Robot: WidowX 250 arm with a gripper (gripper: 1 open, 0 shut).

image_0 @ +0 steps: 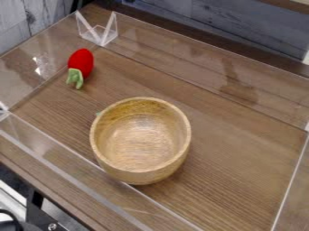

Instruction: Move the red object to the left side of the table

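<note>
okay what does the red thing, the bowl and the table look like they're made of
The red object: looks like soft plush or foam, matte red with a light green stem.
The bowl: light wood, by its visible grain and smooth pale finish.
The table: brown wood-grain surface, possibly laminate, slightly glossy from reflections.
The clear walls: transparent acrylic or similar plastic, see-through with bright edges.

table (pixel 241 135) cut off at right and bottom edges, pincer out of frame

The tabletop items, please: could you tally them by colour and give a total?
Red, with a green stem: 1, the red object
Light wood: 1, the bowl
Clear: 1, the small acrylic piece at the back
Total: 3
</note>
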